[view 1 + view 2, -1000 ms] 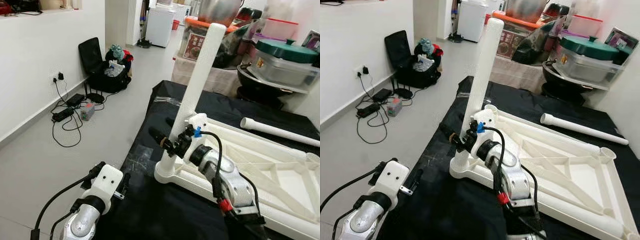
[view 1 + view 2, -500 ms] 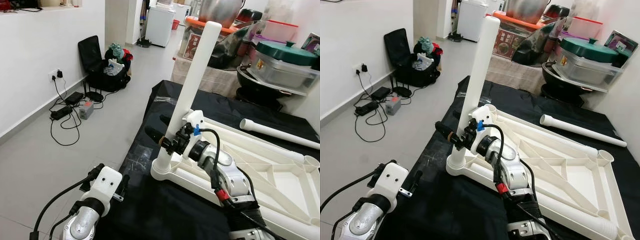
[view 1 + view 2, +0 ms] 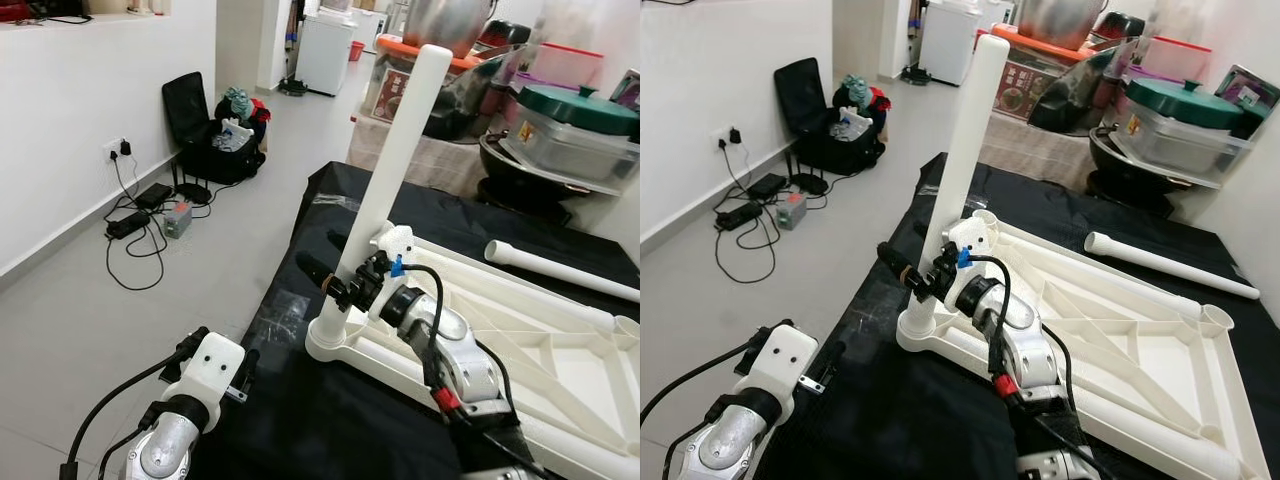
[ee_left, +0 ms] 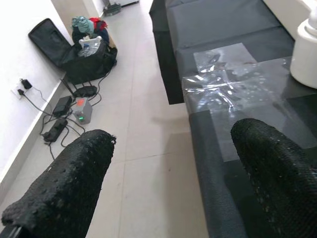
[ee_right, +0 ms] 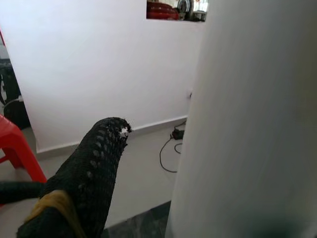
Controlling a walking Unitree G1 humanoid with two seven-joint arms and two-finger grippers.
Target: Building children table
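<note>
Right gripper [image 3: 335,278] open around the upright white leg [image 3: 385,185], long axis near-vertical, seated in the upturned tabletop's [image 3: 560,370] near-left corner socket. Left gripper [image 4: 168,163] open, empty, at the black mat's [image 3: 300,410] near-left edge.

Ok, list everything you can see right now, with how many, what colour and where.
Table frame: one, white, upside down on the black cloth.
Upright leg: one, white, standing in the frame's near-left corner socket.
Loose leg: one, white, lying on the cloth beyond the frame.
Black cloth: one, covering the work surface.
Open bag: one, black, on the floor by the wall.
Cables and chargers: several, black, on the floor under the wall socket.
Lidded container: one, clear with a green lid, back right.
Left gripper: black fingers, open, low at the cloth's near-left edge.
Right gripper: black fingers around the upright leg's base.
</note>
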